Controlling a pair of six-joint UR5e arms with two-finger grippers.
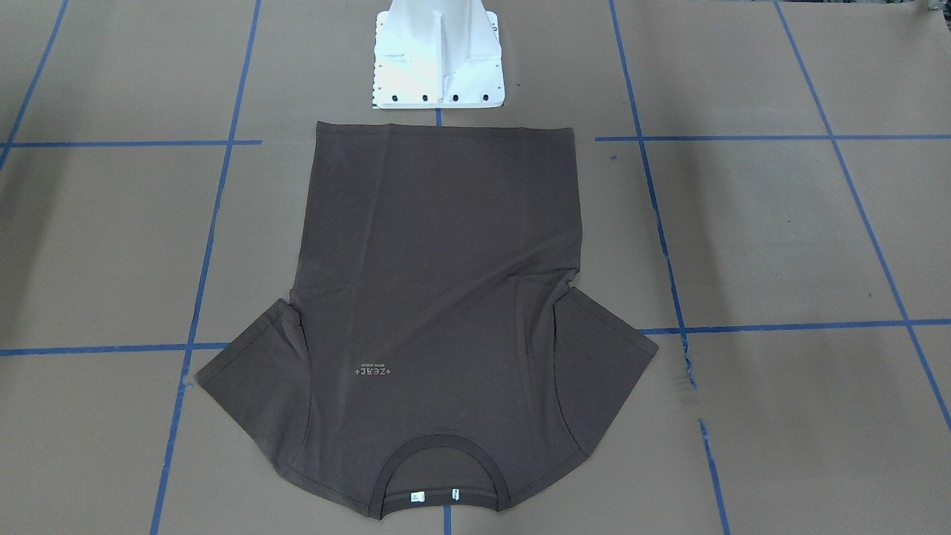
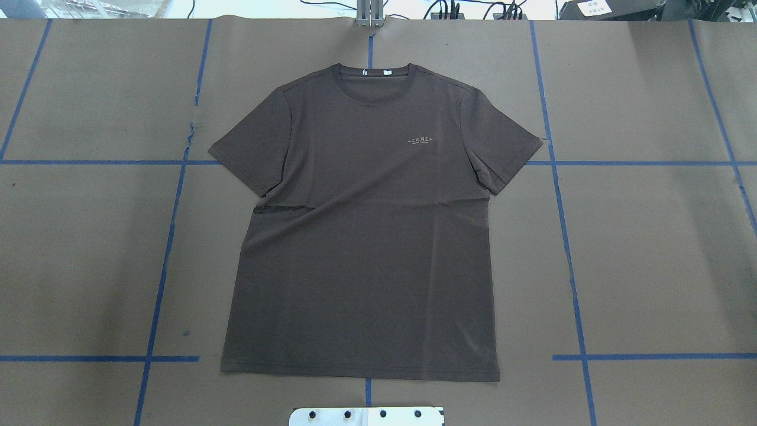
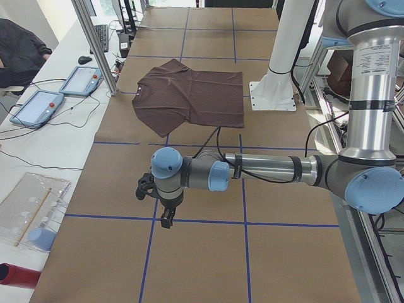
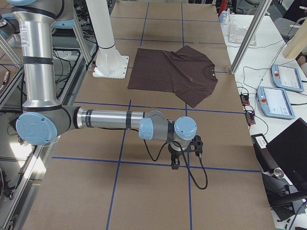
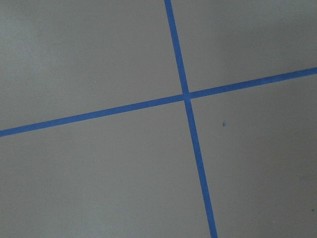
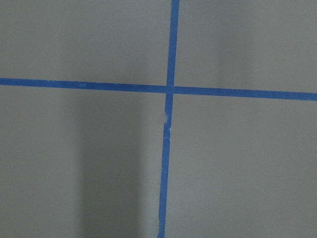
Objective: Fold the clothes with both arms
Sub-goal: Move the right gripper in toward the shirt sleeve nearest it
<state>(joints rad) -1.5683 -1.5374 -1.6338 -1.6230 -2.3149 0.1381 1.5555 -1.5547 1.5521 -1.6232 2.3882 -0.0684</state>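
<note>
lengthwise, the t-shirt (image 2: 361, 236) lies flat, collar (image 2: 375, 71) away from the pedestal (image 2: 366, 416).

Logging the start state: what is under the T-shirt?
Brown table cover, with blue tape lines running beneath the T-shirt at its edges. Anything else under the cloth is hidden.

T-shirt (image 2: 361, 236) flat on table (image 2: 650, 266), pedestal (image 2: 366, 416) just beside

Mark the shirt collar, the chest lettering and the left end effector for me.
collar (image 1: 438, 441): exterior front-facing view, middle of the ribbed front band.
chest lettering (image 2: 421, 140): overhead exterior view, centre of the pale print.
left end effector (image 3: 166, 222): exterior left view, between its fingertips.
</note>
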